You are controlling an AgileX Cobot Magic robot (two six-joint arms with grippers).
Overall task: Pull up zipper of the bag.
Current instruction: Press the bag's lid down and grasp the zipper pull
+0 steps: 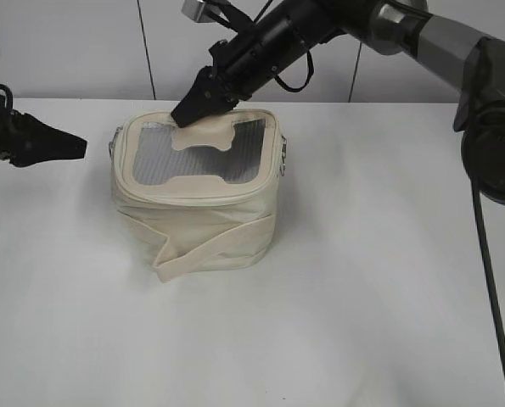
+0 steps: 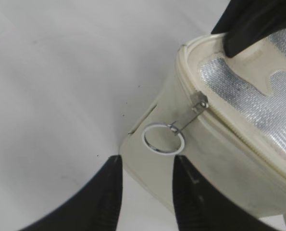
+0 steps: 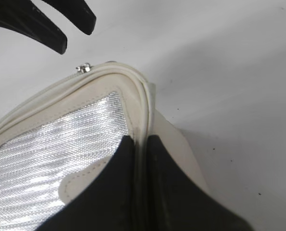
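A small cream bag sits on the white counter. Its top is a grey mesh panel with a cream patch in the middle. A wide cream strap goes round the bag's body.

The right claw comes down from behind the bag and rests on the back edge of the bag's top. In the right wrist view its two black fingers sit close together with the cream rim of the bag pinched between them. So this claw is closed on the bag's rim.

The zipper runs round the top rim of the bag. On the bag's left corner a small silver pull hangs down the side. It ends in a round ring that lies against the cream fabric.

The left claw is beside the bag's left side, near that corner. Its two black fingers are apart, with a gap between them. They do not touch the bag. The ring sits just past the gap, with nothing gripping it. This claw is open and holds nothing.
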